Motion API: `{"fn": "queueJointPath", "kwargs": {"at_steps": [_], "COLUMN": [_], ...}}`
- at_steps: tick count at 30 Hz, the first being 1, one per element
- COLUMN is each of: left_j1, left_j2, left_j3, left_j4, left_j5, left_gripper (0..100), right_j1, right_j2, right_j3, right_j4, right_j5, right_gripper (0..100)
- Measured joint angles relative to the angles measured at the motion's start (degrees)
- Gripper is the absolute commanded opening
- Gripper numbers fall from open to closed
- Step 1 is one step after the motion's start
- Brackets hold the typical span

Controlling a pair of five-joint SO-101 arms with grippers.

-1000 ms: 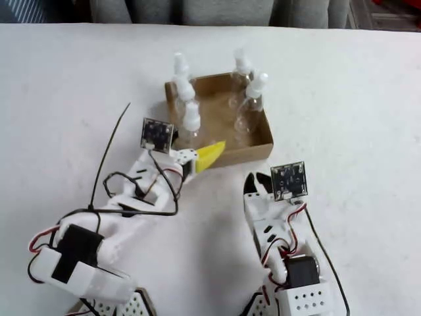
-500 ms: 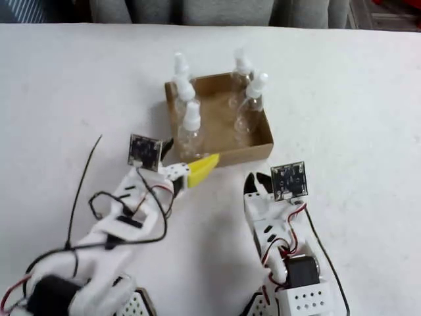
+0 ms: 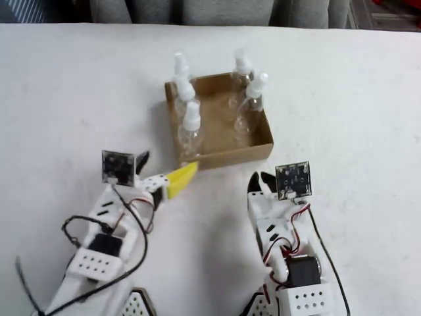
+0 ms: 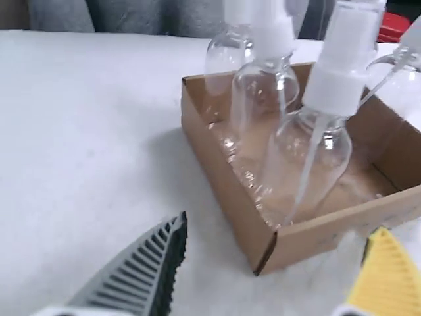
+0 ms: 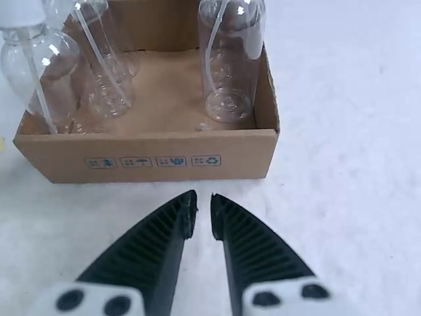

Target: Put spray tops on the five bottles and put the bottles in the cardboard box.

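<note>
The cardboard box (image 3: pixel 227 155) stands in the middle of the table with several clear bottles upright inside, each with a white spray top. The nearest one (image 3: pixel 191 128) stands in the box's front left corner. My left gripper (image 3: pixel 161 170) hangs open just off that corner, touching nothing, with its yellow finger (image 3: pixel 179 179) nearest the box. In the left wrist view the box (image 4: pixel 217 178) and the nearest bottle (image 4: pixel 309 158) lie ahead of the left gripper (image 4: pixel 279 227). My right gripper (image 3: pixel 258 183) rests slightly open and empty in front of the box (image 5: pixel 151 148).
A white cloth covers the table. Both arms' bodies and cables (image 3: pixel 125 230) take up the near edge. There is free room to the left and right of the box. Grey chair backs (image 3: pixel 197 10) stand beyond the far edge.
My left arm has drawn back from the box toward the near left, its open gripper now clear of the front corner. The right arm has barely moved.
</note>
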State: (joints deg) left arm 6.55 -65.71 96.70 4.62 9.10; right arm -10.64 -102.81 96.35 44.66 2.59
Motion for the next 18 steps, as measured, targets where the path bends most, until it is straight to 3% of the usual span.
{"fn": "queueJointPath", "kwargs": {"at_steps": [7, 18], "left_j1": [-4.31, -4.31], "left_j2": [-15.82, -35.87], "left_j3": [0.62, 0.62], "left_j4": [23.12, 55.38], "left_j5": [0.00, 0.00], "left_gripper": [39, 39], "right_j1": [0.00, 0.00], "right_j2": [0.00, 0.00], "right_j3": [0.00, 0.00], "right_j4": [0.00, 8.62], "right_j5": [0.00, 0.00], "right_gripper": [1.6, 1.7]}}
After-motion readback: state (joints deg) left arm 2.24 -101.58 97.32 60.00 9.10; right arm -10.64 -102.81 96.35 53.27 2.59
